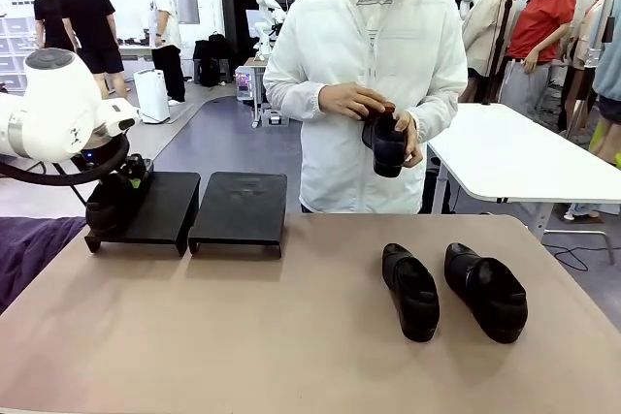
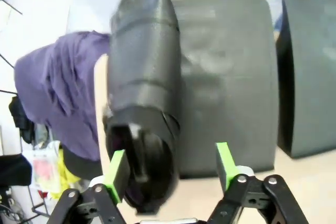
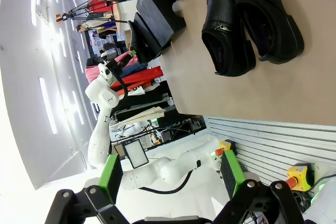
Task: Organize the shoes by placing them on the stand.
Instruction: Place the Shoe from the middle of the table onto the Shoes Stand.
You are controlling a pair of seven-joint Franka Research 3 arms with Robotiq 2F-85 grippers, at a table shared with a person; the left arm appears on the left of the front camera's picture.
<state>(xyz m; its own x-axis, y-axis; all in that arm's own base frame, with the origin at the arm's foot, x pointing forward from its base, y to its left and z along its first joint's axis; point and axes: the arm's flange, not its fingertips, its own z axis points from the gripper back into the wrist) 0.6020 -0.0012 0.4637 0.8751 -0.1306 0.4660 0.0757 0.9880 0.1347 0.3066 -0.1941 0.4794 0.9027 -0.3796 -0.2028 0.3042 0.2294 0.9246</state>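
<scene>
While the left gripper [image 2: 169,155] stands spread about a shoe [image 2: 144,87] on the left stand [image 2: 231,77], the right gripper [image 3: 170,160] (empty) gapes.

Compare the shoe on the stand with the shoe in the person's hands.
The shoe on the stand rests on the left platform; the held shoe is in the air, tilted. The open left gripper straddles the first; the person's hands grip the second. Both are black slip-ons.

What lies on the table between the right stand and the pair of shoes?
Nothing. In the front view, the table is bare between the right stand and the pair's left shoe.
</scene>
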